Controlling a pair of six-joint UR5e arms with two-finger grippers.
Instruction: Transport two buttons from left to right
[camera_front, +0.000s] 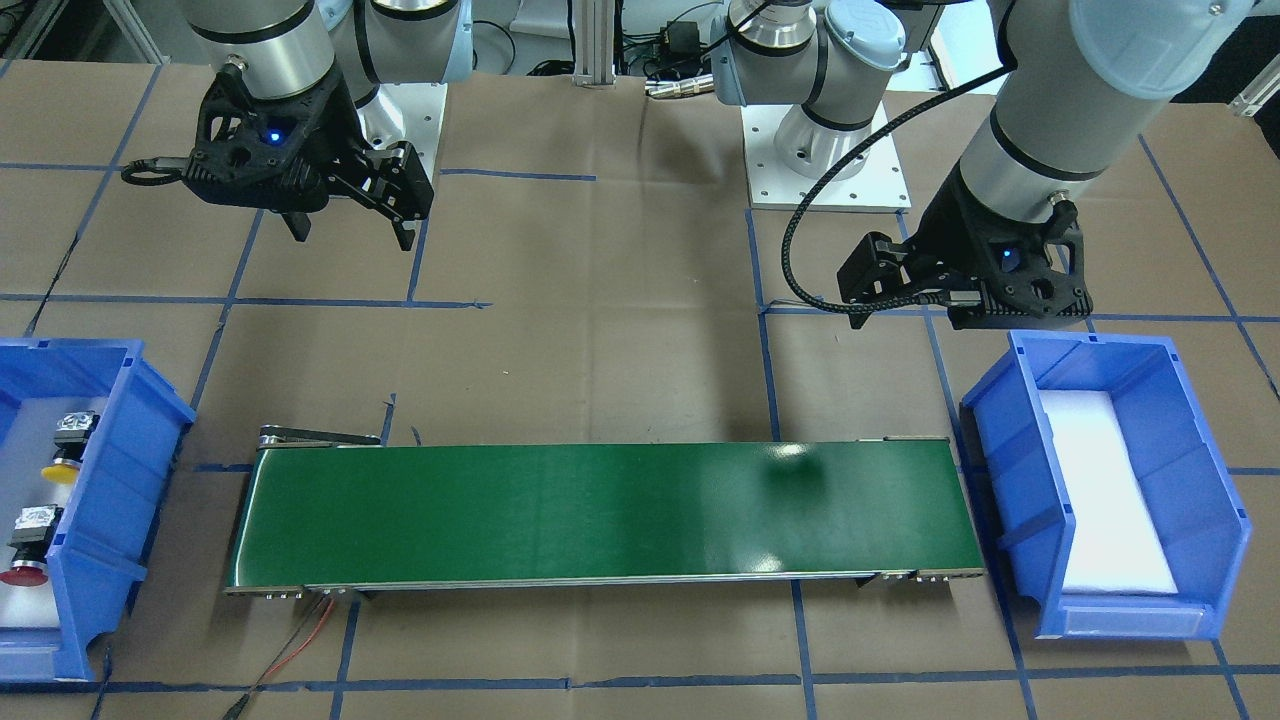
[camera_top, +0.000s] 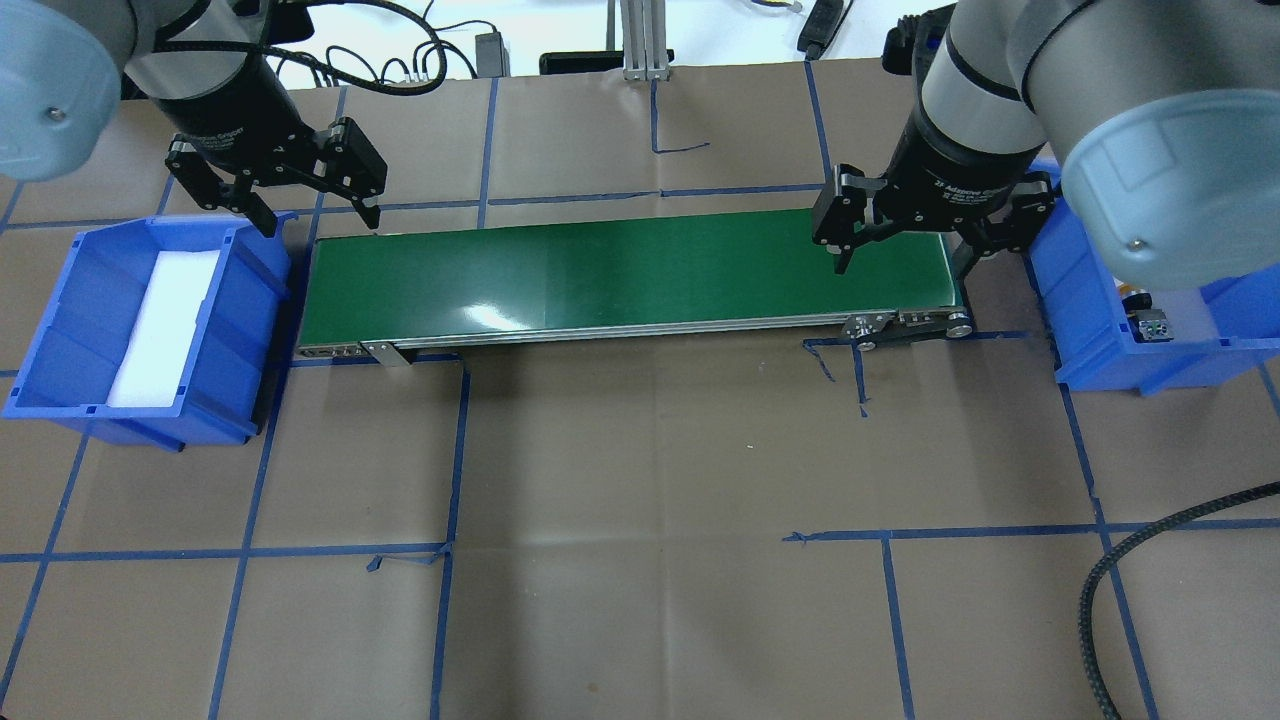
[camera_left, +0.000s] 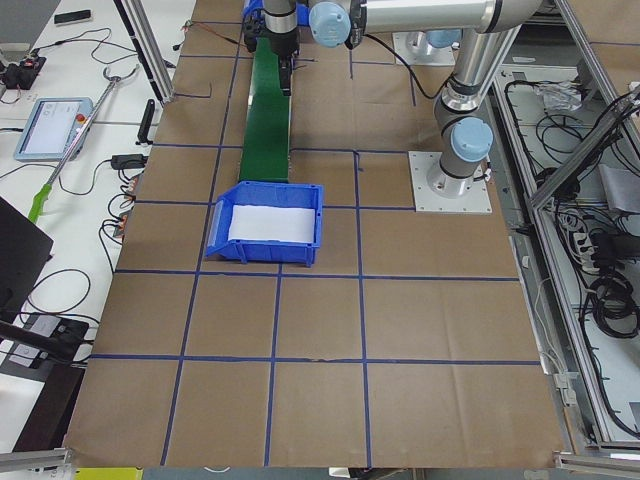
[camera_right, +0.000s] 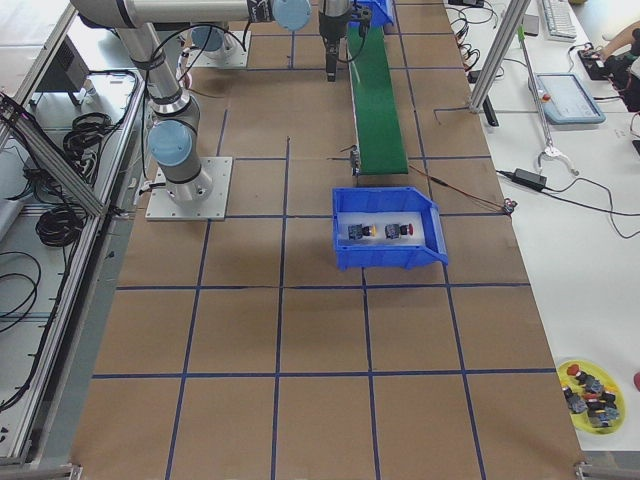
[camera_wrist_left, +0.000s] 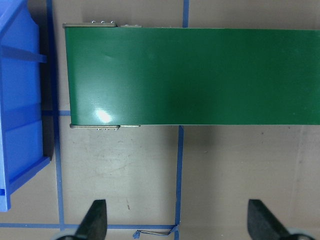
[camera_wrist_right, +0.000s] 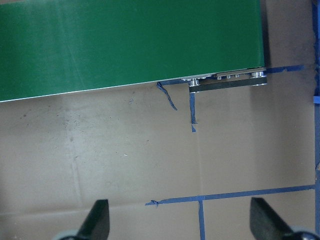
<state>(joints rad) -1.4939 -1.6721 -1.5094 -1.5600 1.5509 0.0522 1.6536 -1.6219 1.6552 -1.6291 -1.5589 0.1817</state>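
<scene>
- As the front-facing camera looks across the desk (camera_front: 600, 350), which is covered in brown paper gridded with blue tape, the nearest task thing is the red-capped button (camera_front: 30, 548).
- It lies on its side on the pale floor of the right-side bin (camera_front: 110, 470), a blue bin at the robot's right end of the desk. Its cap points toward that camera and its grey block lies behind.
- The yellow-capped button (camera_front: 68, 445) lies just beyond it in the same bin. It is turned the same way and is not touching the red one.
- A glossy green belt (camera_front: 600, 515) runs lengthwise between that bin and the left-side bin (camera_front: 1010, 470), also blue, which holds a white foam pad (camera_front: 1100, 500).
- Farther back, the right pincer (camera_front: 350, 238) hangs above the paper beside the belt's right end. Its fingers are spread wide and grip nothing.
- The left pincer (camera_top: 320, 225) hangs above the paper by the belt's other end, close to the left-side bin. It is equally wide and grips nothing.
- Farthest off, a white mounting plate (camera_front: 830, 160) carries the left arm's base.
</scene>
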